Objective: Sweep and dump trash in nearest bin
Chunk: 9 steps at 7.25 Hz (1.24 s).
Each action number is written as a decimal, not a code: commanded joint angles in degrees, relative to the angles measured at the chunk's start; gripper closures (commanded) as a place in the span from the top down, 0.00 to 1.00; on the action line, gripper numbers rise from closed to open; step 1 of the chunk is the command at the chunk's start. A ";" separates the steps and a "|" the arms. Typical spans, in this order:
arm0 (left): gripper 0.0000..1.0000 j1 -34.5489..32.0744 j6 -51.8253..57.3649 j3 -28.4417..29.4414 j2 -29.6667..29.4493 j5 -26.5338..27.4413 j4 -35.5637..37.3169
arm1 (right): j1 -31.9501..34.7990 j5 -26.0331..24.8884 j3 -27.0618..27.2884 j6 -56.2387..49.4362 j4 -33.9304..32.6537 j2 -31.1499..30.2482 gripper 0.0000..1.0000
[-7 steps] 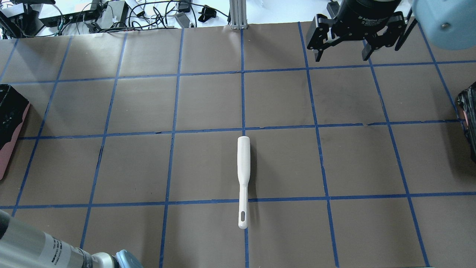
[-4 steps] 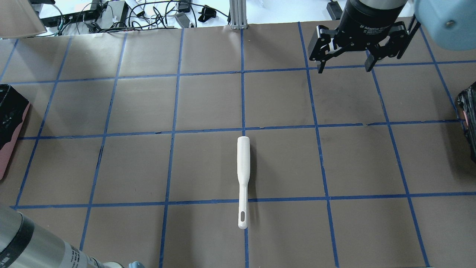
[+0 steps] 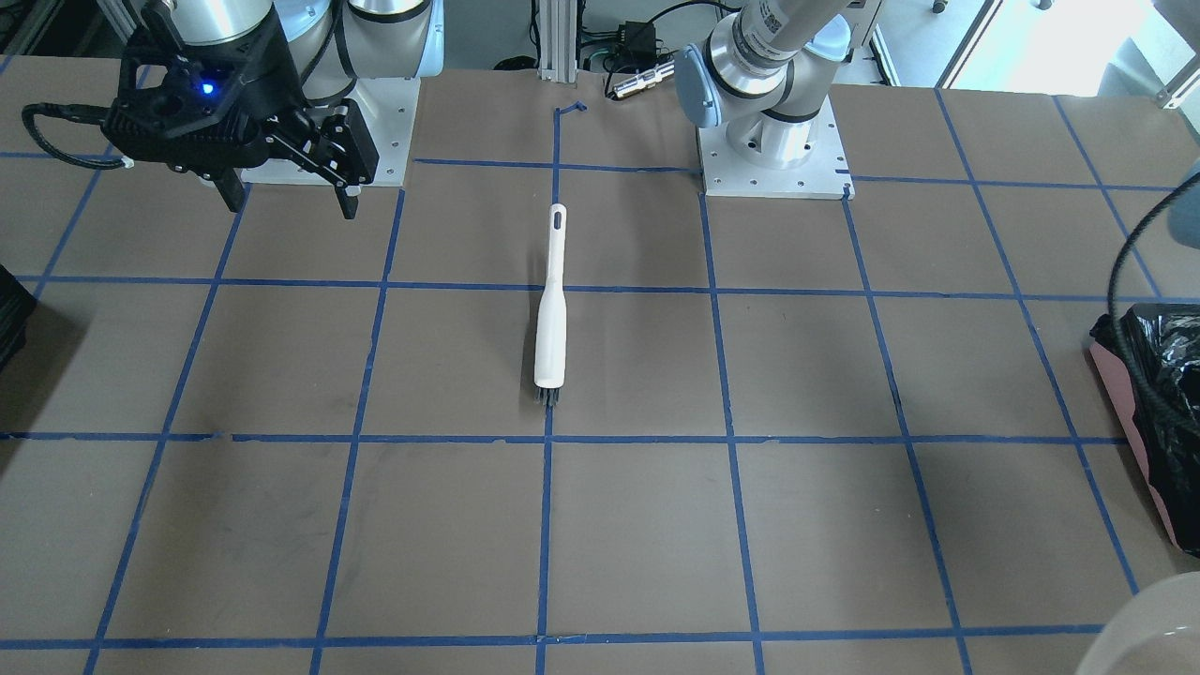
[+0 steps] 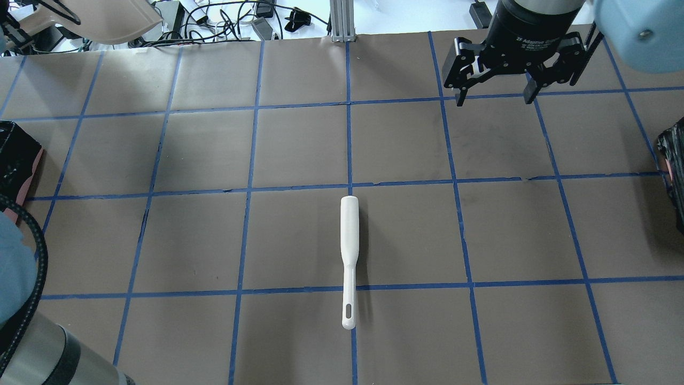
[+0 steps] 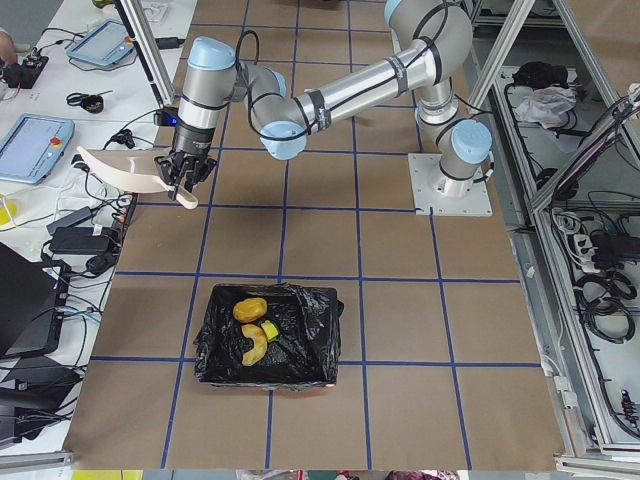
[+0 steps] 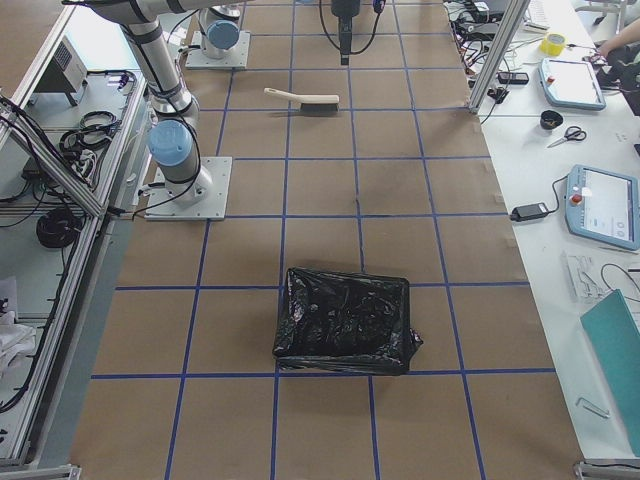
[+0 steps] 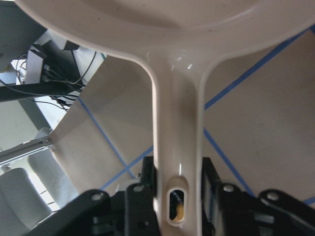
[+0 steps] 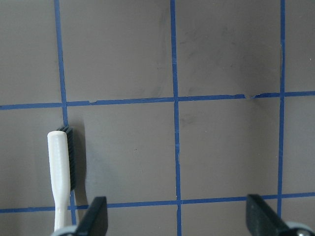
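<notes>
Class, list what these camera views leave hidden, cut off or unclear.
Overhead: dustpan cut off by top edge; bin cut off by left edge, its inside out of frame.
Overhead: brush bristles hidden under its white back.
Right wrist: brush handle cut off by bottom edge.

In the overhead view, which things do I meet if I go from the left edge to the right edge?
pink bin with black bag → dustpan → white brush → right end effector → second black-bagged bin
</notes>
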 commanded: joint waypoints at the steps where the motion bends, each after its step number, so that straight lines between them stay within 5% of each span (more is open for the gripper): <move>1: 0.00 -5.60 -16.96 -0.08 0.98 -1.35 -13.36 | 0.00 0.00 0.00 0.00 0.00 0.00 1.00; 4: 0.00 -14.23 -33.97 1.67 -0.86 0.86 -22.96 | 0.00 0.00 0.00 0.00 0.00 0.00 1.00; 9: 0.00 -27.05 -56.80 6.87 -5.77 -7.82 -34.14 | 0.00 -0.09 0.09 0.00 0.00 0.00 1.00</move>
